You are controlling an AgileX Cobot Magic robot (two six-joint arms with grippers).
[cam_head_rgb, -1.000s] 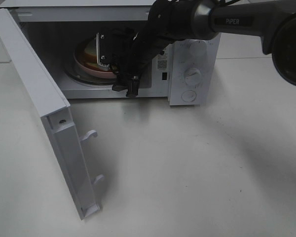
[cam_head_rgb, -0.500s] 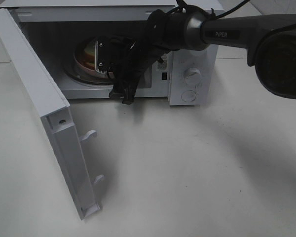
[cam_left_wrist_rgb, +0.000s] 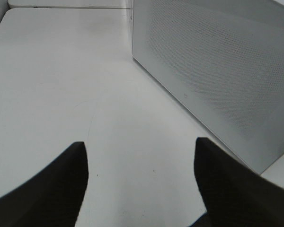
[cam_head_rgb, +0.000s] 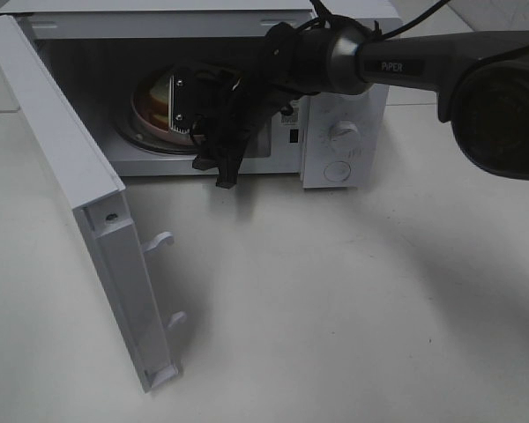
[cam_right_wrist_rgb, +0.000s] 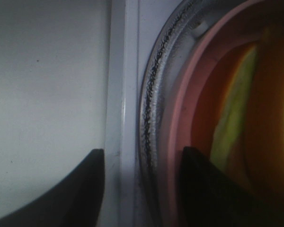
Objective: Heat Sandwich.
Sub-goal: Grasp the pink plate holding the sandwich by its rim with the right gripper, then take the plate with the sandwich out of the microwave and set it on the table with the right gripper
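Observation:
The sandwich (cam_head_rgb: pixel 162 95) lies on a round pink plate (cam_head_rgb: pixel 148 121) on the glass turntable (cam_head_rgb: pixel 130 137) inside the open microwave (cam_head_rgb: pixel 342 167). My right gripper (cam_head_rgb: pixel 182 104) reaches through the microwave's mouth to the plate's near edge. In the right wrist view the right gripper (cam_right_wrist_rgb: pixel 139 189) is open, its dark fingers straddling the turntable's rim (cam_right_wrist_rgb: pixel 150 94) and the plate's rim (cam_right_wrist_rgb: pixel 179 104). The sandwich's yellow-green filling (cam_right_wrist_rgb: pixel 235 109) shows just beyond. My left gripper (cam_left_wrist_rgb: pixel 139 189) hangs open over the bare table, holding nothing.
The microwave's door (cam_head_rgb: pixel 66 167) stands swung out to the left, with two white latch hooks (cam_head_rgb: pixel 161 240) on its edge. Dials (cam_head_rgb: pixel 342 132) sit on the right-hand panel. A perforated grey panel of the open door stands close beside the left gripper.
The right arm has shifted a little to the left at the microwave's mouth. Its gripper stays by the plate's edge, and the plate and sandwich have not moved.

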